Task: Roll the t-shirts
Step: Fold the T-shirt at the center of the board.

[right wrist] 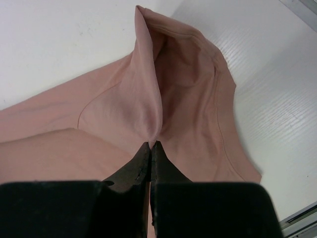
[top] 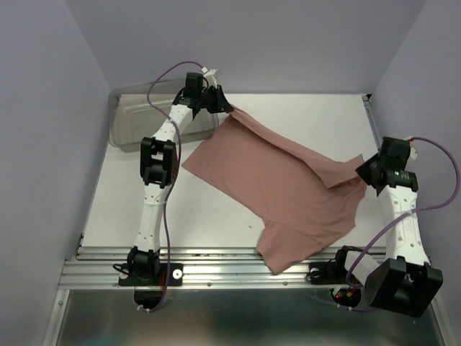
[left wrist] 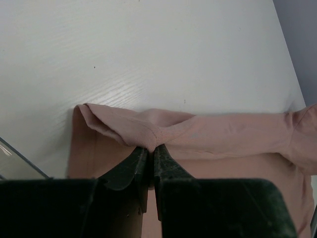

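One dusty-pink t-shirt [top: 281, 194] lies spread across the white table, stretched between both arms, plain side up. My left gripper [top: 225, 108] at the back left is shut on a bunched ribbed edge of the t-shirt [left wrist: 163, 130], its tips [left wrist: 151, 148] pinching the fold. My right gripper [top: 364, 171] at the right is shut on a raised fold of the t-shirt [right wrist: 163, 94], the cloth peaking up from its tips [right wrist: 151, 145]. A sleeve-like flap hangs toward the table's front edge [top: 277, 256].
A clear grey plastic bin [top: 137, 119] stands at the back left, right behind the left arm. Metal rails [top: 238, 270] run along the table's near edge. Purple walls close in both sides. Bare white table [top: 209, 216] lies left of the shirt.
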### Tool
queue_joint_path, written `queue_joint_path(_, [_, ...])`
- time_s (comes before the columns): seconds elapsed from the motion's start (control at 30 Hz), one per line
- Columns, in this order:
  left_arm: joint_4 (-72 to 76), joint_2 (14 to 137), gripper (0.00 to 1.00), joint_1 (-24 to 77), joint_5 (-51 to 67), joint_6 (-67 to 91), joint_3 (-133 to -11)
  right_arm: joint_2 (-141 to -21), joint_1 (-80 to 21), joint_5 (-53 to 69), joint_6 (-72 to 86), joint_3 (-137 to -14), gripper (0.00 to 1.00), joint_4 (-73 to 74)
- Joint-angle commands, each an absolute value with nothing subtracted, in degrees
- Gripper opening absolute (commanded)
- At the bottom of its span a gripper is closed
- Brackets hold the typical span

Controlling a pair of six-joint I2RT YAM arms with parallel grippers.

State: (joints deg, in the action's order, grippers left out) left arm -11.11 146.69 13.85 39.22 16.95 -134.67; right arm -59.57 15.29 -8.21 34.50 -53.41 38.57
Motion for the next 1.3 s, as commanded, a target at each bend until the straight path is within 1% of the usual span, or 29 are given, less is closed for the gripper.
queue_joint_path(0.0, [-12.7,141.1,0.0,13.4,40.7,14.4,-136.9,-57.9,15.5,-7.5,35.2,-53.5,0.01,38.8])
queue_joint_path(0.23, [-16.1,139.1,0.0,13.3,39.6,12.8,-136.1,-56.6,15.5,-6.0,35.7,-53.0,0.01,40.0])
queue_joint_path(0.4, [-17.9,139.9,0.0,13.0,39.3,12.5,-137.3,-55.6,15.5,-4.6,36.2,-52.1,0.01,41.2])
queue_joint_path(0.8, [-19.0,141.1,0.0,11.4,39.5,12.7,-137.6,-51.2,15.5,1.8,38.7,-45.5,0.01,46.0])
queue_joint_path(0.87, [-19.2,141.2,0.0,11.4,40.0,12.6,-137.5,-50.6,15.5,0.9,38.8,-45.3,0.05,47.2])
queue_joint_path(0.9, [-19.1,141.2,0.0,11.4,40.3,12.7,-137.5,-50.5,15.5,0.4,38.9,-45.3,0.08,47.7])
queue_joint_path(0.93, [-19.0,141.3,0.12,11.3,40.8,12.7,-137.6,-50.5,15.5,0.3,39.2,-45.4,0.27,48.9])
queue_joint_path(0.97, [-18.9,141.4,0.21,11.3,41.1,12.8,-137.6,-50.5,15.5,0.3,39.3,-45.5,0.33,49.4])
queue_joint_path(1.0, [-18.8,141.4,0.33,11.3,41.5,12.9,-137.6,-50.5,15.5,0.4,39.5,-45.7,0.36,50.2])
queue_joint_path(1.03, [-18.5,141.4,0.5,11.3,42.1,13.1,-137.6,-50.4,15.5,-1.5,39.9,-46.0,0.39,50.6])
queue_joint_path(1.07, [-18.3,141.5,0.55,11.3,42.4,13.1,-137.6,-50.4,15.5,-1.6,40.6,-46.3,0.42,51.1])
queue_joint_path(1.1, [-18.0,141.5,0.59,11.3,42.4,13.2,-137.7,-50.5,15.5,-1.6,40.7,-46.4,0.52,51.6])
queue_joint_path(1.17, [-17.6,141.6,0.66,11.3,42.6,13.6,-138.1,-50.6,15.5,-1.9,41.0,-47.0,0.63,52.0])
queue_joint_path(1.23, [-17.1,141.8,0.67,11.2,43.3,14.0,-138.6,-51.1,15.5,-2.9,41.0,-47.4,0.74,52.6])
queue_joint_path(1.27, [-16.8,141.9,0.67,11.2,43.6,14.4,-139.2,-51.2,15.5,-4.2,41.0,-47.9,0.74,52.6])
